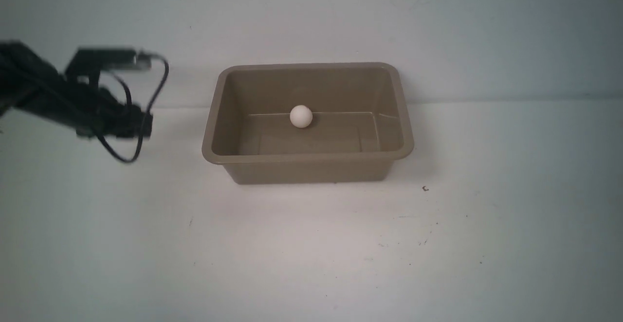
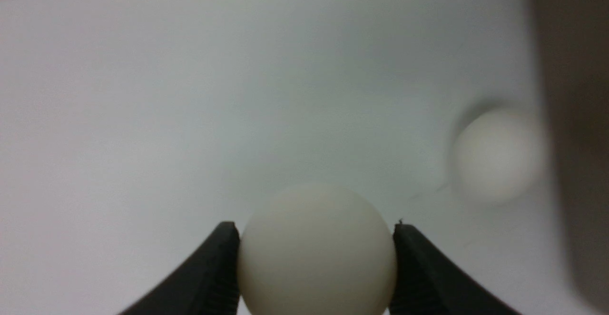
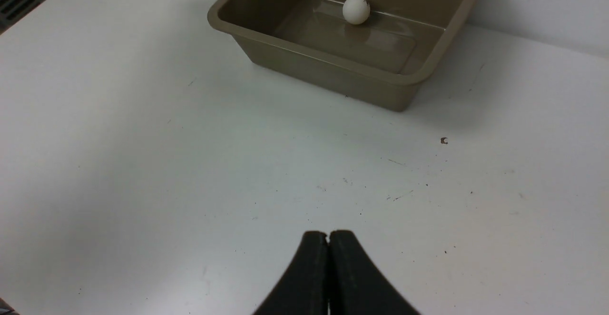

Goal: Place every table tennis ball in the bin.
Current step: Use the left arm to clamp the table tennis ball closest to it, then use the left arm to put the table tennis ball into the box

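Tan-brown bin (image 1: 307,171), off-white ball (image 2: 317,253)

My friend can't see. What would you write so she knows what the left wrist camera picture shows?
A white ball is pinched between the left gripper's two black fingers, right up close to the camera. Farther off, a second ball, blurry, lies on the white table next to the brown bin.

Your front camera looks forward and down on the rectangular tan-brown plastic bin (image 1: 307,171) on the white surface (image 1: 311,263). Your right wrist camera shares that bin, slantwise, nearer the surface. Your left wrist camera sits tight against a smooth off-white ball (image 2: 316,253).
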